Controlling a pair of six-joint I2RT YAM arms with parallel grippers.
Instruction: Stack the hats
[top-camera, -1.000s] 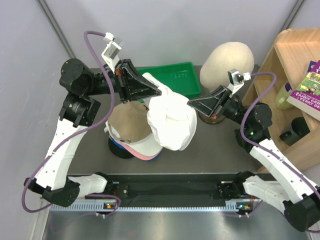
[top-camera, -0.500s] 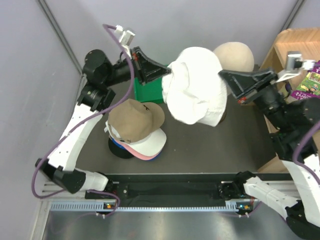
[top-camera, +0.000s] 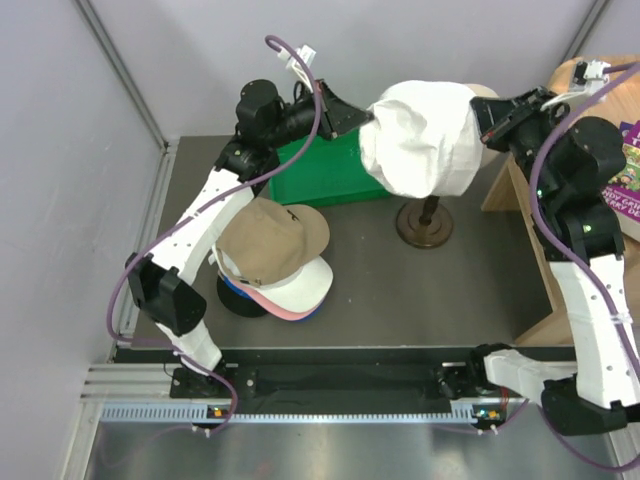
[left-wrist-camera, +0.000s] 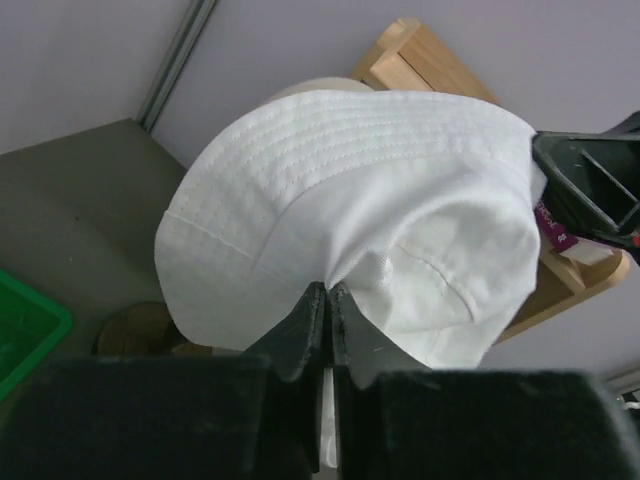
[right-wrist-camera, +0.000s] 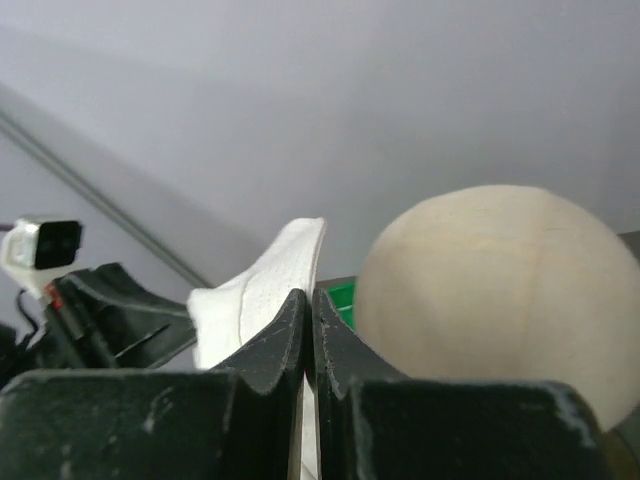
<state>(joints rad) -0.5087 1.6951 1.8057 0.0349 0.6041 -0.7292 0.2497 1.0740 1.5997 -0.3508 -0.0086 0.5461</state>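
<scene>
Both grippers hold one white hat (top-camera: 420, 140) up at the back, over the cream mannequin head, which it mostly hides. My left gripper (top-camera: 365, 118) is shut on its left edge, my right gripper (top-camera: 482, 112) on its right edge. In the left wrist view the jaws (left-wrist-camera: 328, 290) pinch the hat's fabric (left-wrist-camera: 350, 200). In the right wrist view the jaws (right-wrist-camera: 308, 296) pinch a fold of it (right-wrist-camera: 262, 290) beside the head (right-wrist-camera: 490, 290). A stack of hats stands at the left, a khaki-brown cap (top-camera: 270, 240) on top, with white (top-camera: 312, 285), pink (top-camera: 280, 307) and blue (top-camera: 232, 288) below.
A green bin (top-camera: 320, 178) sits at the back, under my left arm. The round wooden stand base (top-camera: 424, 226) is below the held hat. A wooden shelf (top-camera: 530, 260) with a book (top-camera: 625, 190) lines the right side.
Both arms have lifted the white hat and carried it back and to the right, from beside the stack to over the mannequin head. The stack has not moved.
</scene>
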